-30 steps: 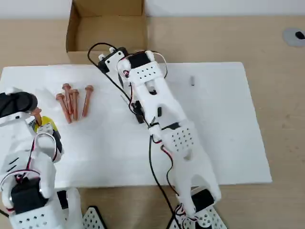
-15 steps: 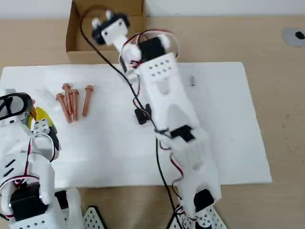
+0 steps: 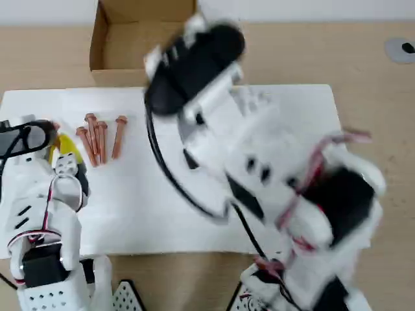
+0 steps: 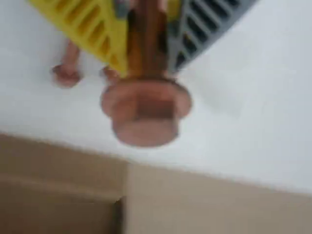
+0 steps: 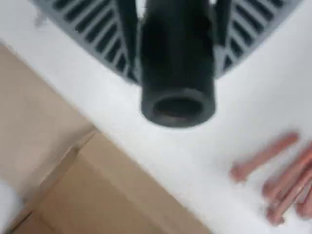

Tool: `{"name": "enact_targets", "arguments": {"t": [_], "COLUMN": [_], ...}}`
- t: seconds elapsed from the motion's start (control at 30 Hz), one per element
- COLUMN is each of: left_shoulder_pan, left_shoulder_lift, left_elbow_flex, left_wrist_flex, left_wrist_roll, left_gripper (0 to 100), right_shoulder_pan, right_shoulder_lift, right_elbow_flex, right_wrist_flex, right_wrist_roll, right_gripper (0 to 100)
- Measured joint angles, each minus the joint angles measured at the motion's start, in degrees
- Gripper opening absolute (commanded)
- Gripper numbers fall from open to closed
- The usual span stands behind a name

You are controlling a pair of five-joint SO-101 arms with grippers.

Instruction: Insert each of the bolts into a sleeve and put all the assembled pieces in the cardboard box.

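- My left pincer (image 4: 146,48) is clamped on a copper bolt (image 4: 145,105). The yellow finger presses one side of the shank and the grey finger presses the other. The hex head sticks out past the tips.
- My right pincer (image 5: 178,44) grips a black sleeve (image 5: 178,78) between its grey fingers. The sleeve's open bore juts beyond the tips, over the white sheet (image 3: 149,194) near one of its edges.
- Four loose bolts (image 3: 100,137) lie bunched on the left part of the sheet, with their heads toward the box (image 3: 97,45). They are just beside my left pincer, which sits at the sheet's left edge.
- In my left wrist view, two of those bolt heads lie on the sheet behind the held bolt. In my right wrist view, they lie off to one side of the sleeve.
- The box is cardboard and stands open-topped on the worktop (image 3: 376,97), just beyond the sheet's far edge.
- My right arm (image 3: 272,168) rises over the middle of the sheet and covers much of it in the high view. Its black end sits close to the box's front wall.
- The worktop is tan wood, and the sheet lies flat on it.
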Motion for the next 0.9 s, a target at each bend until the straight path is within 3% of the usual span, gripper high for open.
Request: {"name": "enact_targets", "arguments": {"t": [0.17, 0.47, 0.6, 0.7, 0.9], "left_shoulder_pan": [4.31, 4.92, 5.19, 6.51, 13.71], "left_shoulder_lift": [0.0, 0.0, 0.0, 0.0, 0.0], "left_elbow_flex": [0.0, 0.0, 0.0, 0.0, -1.58], "left_wrist_flex": [-5.01, -8.26, -8.26, -8.26, -9.14], "left_wrist_roll": [0.0, 2.9, 3.52, 8.18, 14.86], "left_gripper": [1, 1, 1, 1, 1], "right_shoulder_pan": [0.26, -1.93, -4.84, -6.51, -9.14], "right_shoulder_lift": [-16.88, -42.55, -53.89, -61.01, -70.24], "right_elbow_flex": [28.84, 87.91, 106.46, 114.64, 123.16], "right_wrist_flex": [-15.21, -61.19, -77.89, -83.87, -85.89], "right_wrist_roll": [0.0, -3.87, -5.1, -5.36, -5.45], "right_gripper": [0.9, 0.9, 0.9, 0.9, 0.9]}}
